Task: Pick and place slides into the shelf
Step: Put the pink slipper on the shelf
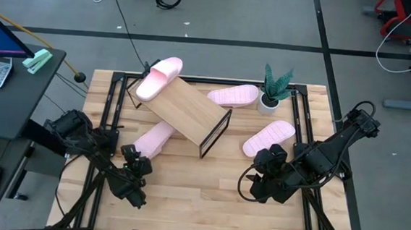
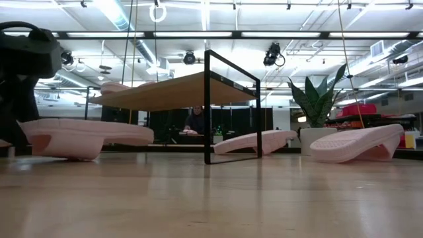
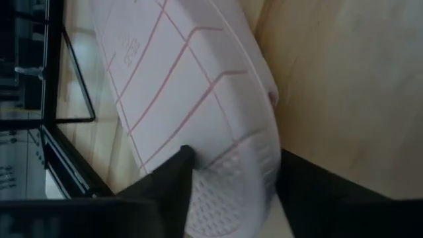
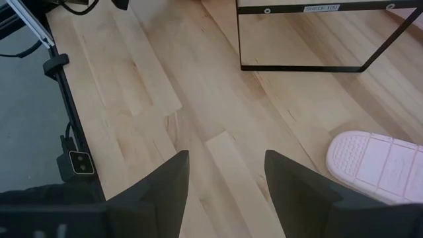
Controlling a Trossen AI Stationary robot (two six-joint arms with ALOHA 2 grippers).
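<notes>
High view: the shelf [image 1: 186,108] sits askew near the middle of the counter [image 1: 207,195], its wooden plank running from upper left to lower right. One slide [image 1: 158,77] lies on the plank's upper-left end. A second slide [image 1: 232,96] rests on the counter just beside the shelf's far side, near a small potted plant [image 1: 273,87]. A third slide [image 1: 268,137] lies to the right of the shelf, close to the right gripper [image 1: 256,185], whose fingers [image 4: 162,188] stand apart over bare wood, holding nothing. The fourth slide [image 1: 153,138] pokes out from under the shelf's near left side; the left gripper [image 1: 129,154] is at its near end, and in the left wrist view its fingers [image 3: 168,182] are spread around that slide's sole, one on each side.
</notes>
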